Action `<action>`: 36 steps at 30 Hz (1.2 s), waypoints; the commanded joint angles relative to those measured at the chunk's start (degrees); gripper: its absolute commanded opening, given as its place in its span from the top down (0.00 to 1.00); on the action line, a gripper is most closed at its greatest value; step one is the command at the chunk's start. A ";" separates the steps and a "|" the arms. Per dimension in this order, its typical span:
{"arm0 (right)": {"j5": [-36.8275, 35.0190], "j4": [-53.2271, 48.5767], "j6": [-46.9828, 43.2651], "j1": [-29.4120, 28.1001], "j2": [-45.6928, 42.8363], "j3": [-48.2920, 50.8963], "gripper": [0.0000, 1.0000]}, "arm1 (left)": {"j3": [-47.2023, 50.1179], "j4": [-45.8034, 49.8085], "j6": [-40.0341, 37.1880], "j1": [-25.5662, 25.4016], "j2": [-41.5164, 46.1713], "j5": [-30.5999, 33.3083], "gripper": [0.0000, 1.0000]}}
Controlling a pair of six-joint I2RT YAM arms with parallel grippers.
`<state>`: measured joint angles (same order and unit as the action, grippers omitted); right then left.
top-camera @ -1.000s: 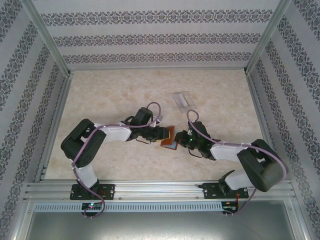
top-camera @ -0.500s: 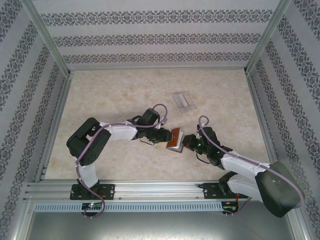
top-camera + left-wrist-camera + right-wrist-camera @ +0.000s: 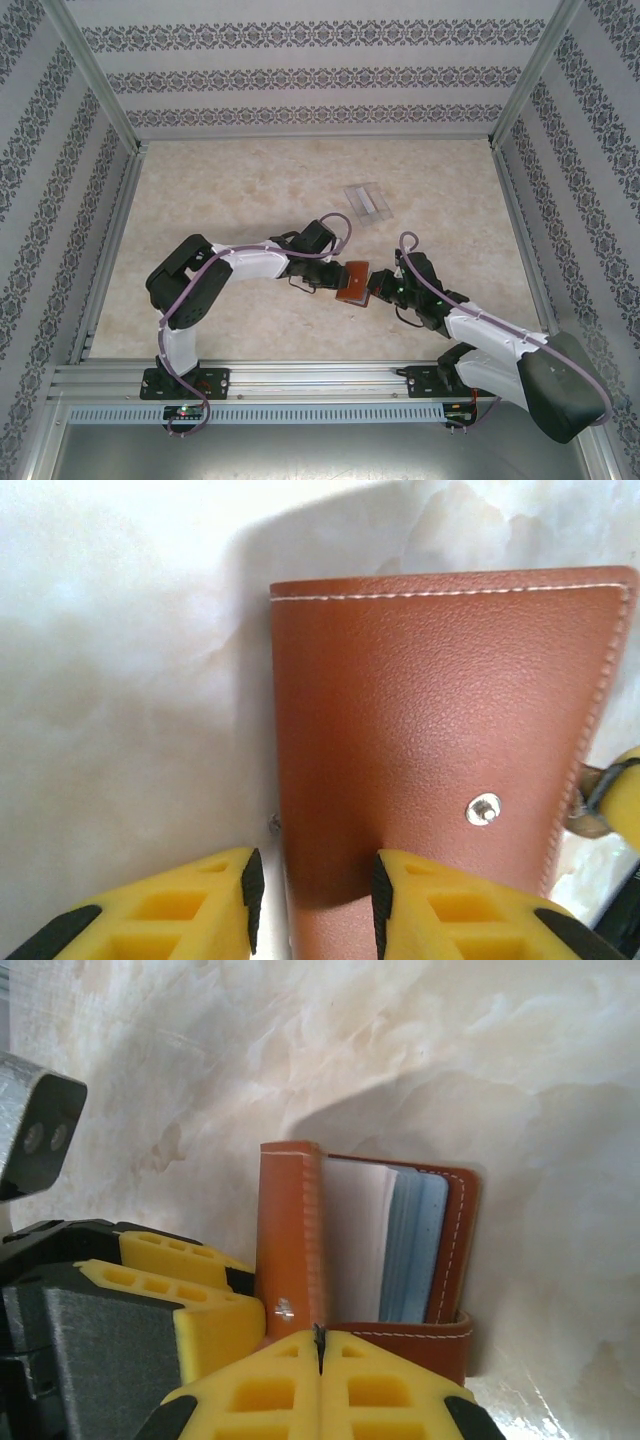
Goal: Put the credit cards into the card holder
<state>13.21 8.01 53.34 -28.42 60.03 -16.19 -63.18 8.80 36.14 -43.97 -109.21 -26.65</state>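
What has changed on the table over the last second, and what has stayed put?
The left gripper and right gripper both shifted rightward, carrying the wallet along between them. The right arm's elbow swung down and out toward the right wall. No new grasp or release shows. The clear case stayed where it was.

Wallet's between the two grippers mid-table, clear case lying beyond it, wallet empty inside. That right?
Not the last part: the wallet is not empty. The right wrist view shows pale and blue cards tucked inside it. The rest stands: it sits between the left gripper and the right gripper, with the clear case beyond it.
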 commanded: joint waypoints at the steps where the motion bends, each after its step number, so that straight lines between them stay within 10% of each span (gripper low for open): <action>1: 1.23 -2.84 -2.14 0.90 -0.66 -2.43 1.00 | -0.78 5.23 -2.58 -1.02 -2.24 3.90 0.64; 36: 2.04 -9.69 -7.89 -1.89 16.98 -13.95 1.00 | 1.42 0.07 -0.88 -0.60 -4.36 -2.79 0.76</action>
<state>15.57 1.78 47.07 -29.15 77.91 -28.93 -63.88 6.83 34.96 -44.12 -111.24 -29.34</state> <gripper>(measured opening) 0.063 0.239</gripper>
